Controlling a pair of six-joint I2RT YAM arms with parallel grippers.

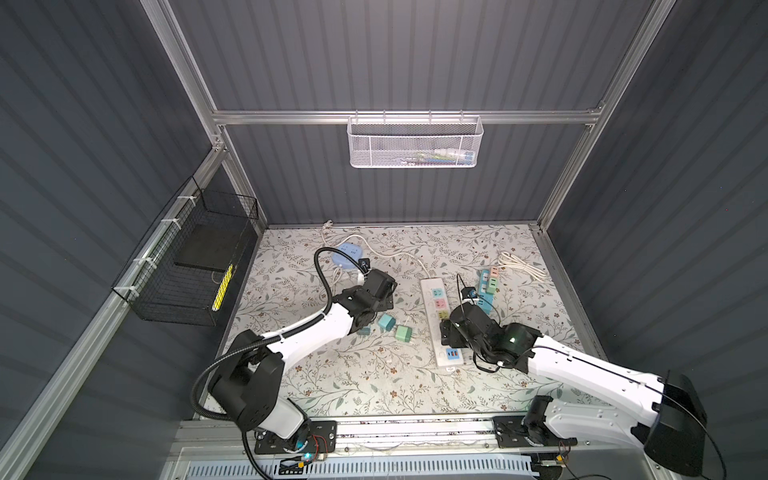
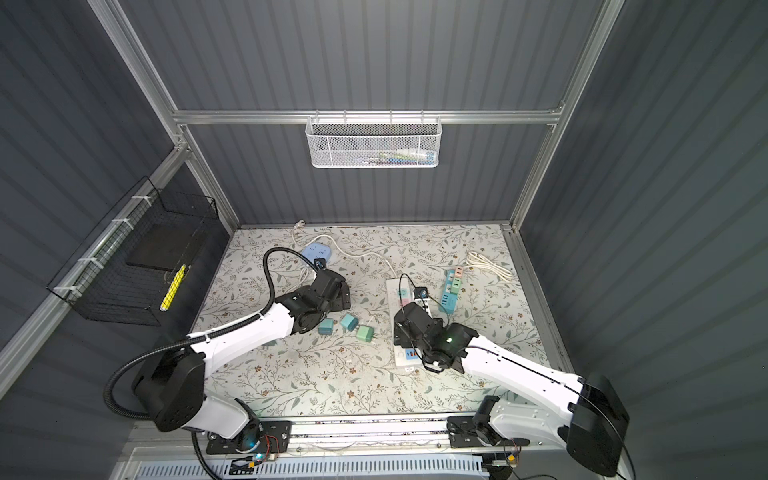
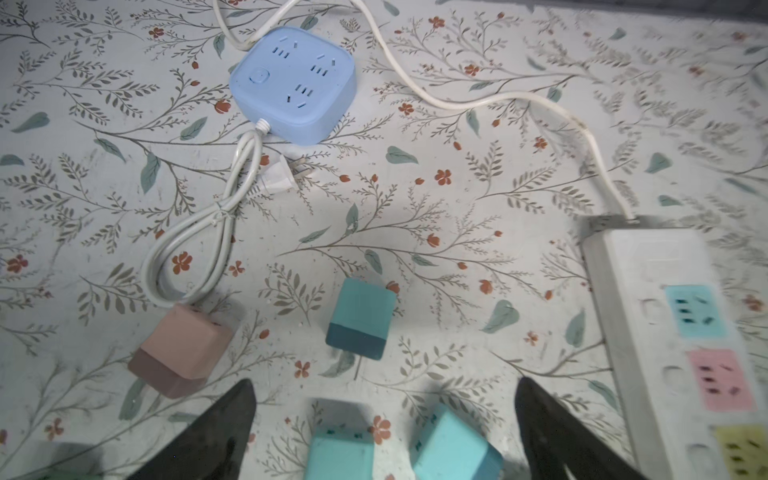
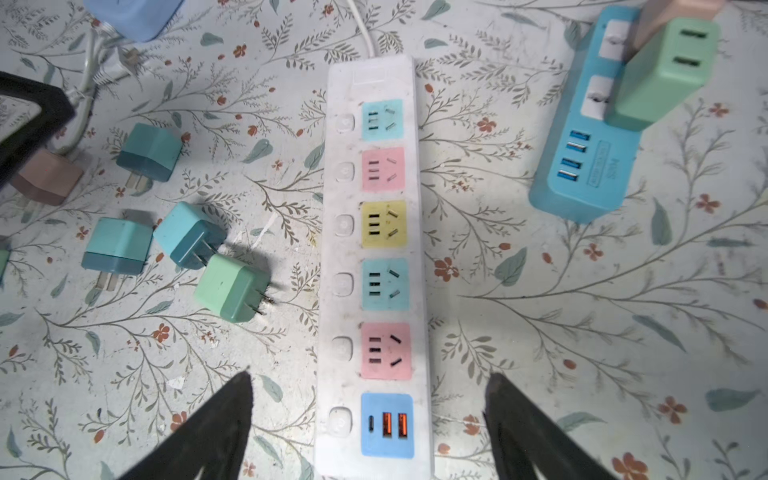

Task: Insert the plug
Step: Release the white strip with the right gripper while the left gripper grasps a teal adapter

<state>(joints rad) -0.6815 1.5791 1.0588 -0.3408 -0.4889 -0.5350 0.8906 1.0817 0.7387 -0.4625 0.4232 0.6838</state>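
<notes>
A white power strip [image 4: 332,249] with coloured sockets lies lengthwise on the flowered cloth, seen in both top views [image 1: 430,291]. Several loose cube plugs lie to its left: a green plug [image 4: 232,286] with prongs toward the strip, teal plugs [image 4: 189,239] and a pink plug [image 4: 45,178]. My left gripper [image 3: 386,382] is open above two teal plugs [image 3: 340,453], touching neither. My right gripper [image 4: 369,376] is open and straddles the strip's USB end, with a gap on each side. Nothing is held.
A blue strip [image 4: 582,174] with a green adapter [image 4: 665,70] plugged in lies right of the white one. A blue cube socket [image 3: 291,83] and its looped cable lie at the back left. A coiled white cable [image 1: 521,266] lies at the back right.
</notes>
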